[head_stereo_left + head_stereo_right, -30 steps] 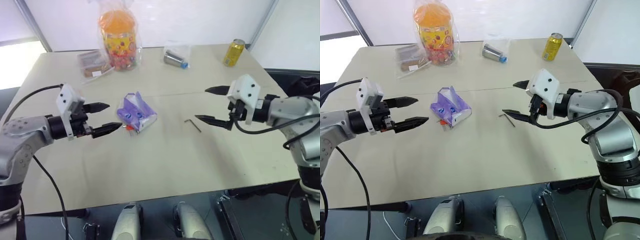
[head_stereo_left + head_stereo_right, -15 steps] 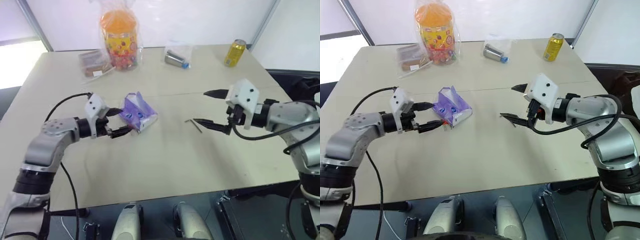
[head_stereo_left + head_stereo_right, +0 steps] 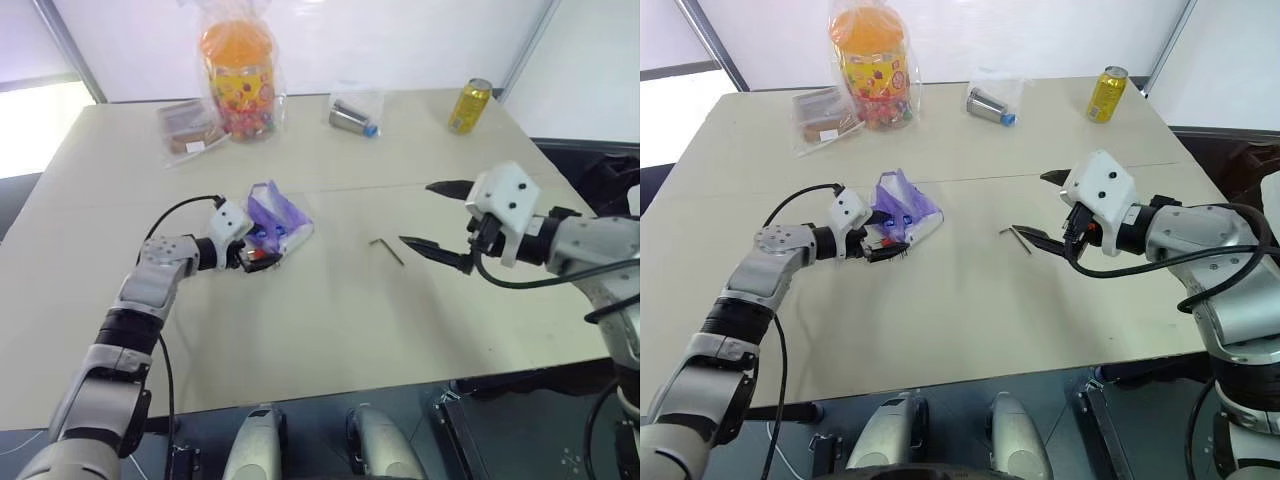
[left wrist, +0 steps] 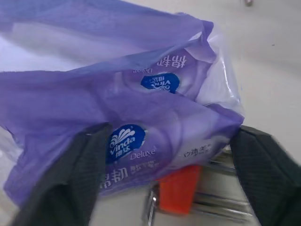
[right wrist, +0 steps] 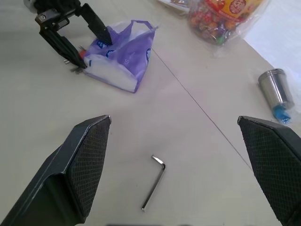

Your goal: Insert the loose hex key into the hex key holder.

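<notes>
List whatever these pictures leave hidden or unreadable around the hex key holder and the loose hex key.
- Hex key holder: left wrist view; the purple tissue packet covers its upper part and the picture's edge cuts its lower part, so its free slot is hidden.
- Left end effector: eye views; too small to tell whether it touches the holder.
- Loose hex key: right wrist view; its tip size is too small to judge.

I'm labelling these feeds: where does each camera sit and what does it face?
Head stereo pair: looks forward and down over the table; both arms show.
Left wrist: along the left end effector, at the purple packet and hex key holder.
Right wrist: along the right end effector, at the loose hex key.
Shared: packet, holder.
</notes>
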